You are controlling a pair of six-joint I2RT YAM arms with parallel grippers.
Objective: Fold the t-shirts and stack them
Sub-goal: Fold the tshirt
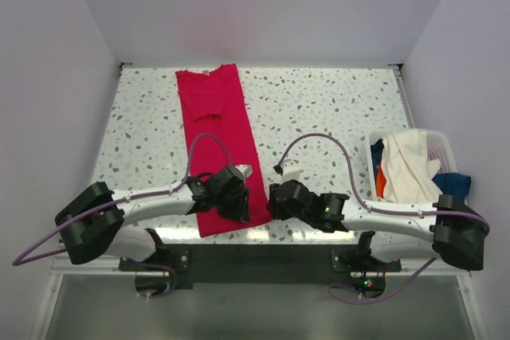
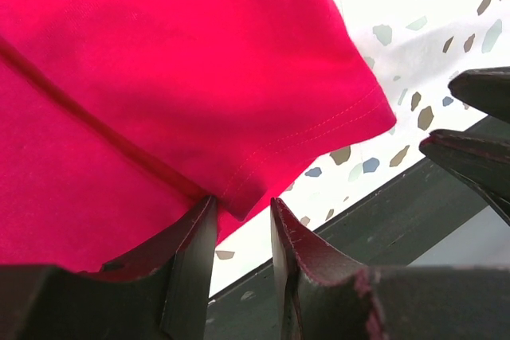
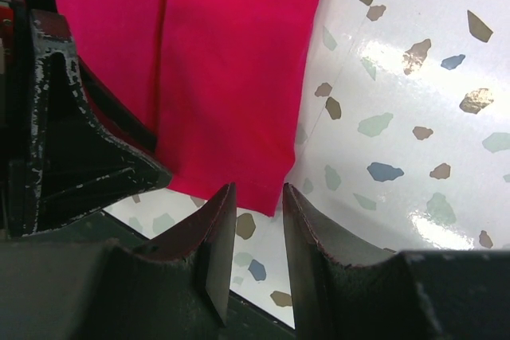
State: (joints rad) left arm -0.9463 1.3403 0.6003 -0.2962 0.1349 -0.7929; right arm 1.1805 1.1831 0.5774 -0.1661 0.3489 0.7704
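**A:** On the left half of the table (image 1: 335, 109), how does the crimson-red t-shirt (image 1: 217, 141) lie?

**B:** Folded into a long strip. Its long axis runs far to near, collar at the far end, hem at the near edge, leaning slightly rightward as it nears.

**A:** And the grippers?

**B:** The left gripper (image 2: 243, 201) stands narrowly parted at the hem corner, clamping nothing. The right gripper (image 3: 259, 187) gapes likewise, just short of the hem. At right, the other t-shirts (image 1: 406, 166) sit heaped in the white basket (image 1: 443, 147).

Speckled table (image 1: 319, 109): red t-shirt (image 1: 215, 133), basket (image 1: 443, 147)
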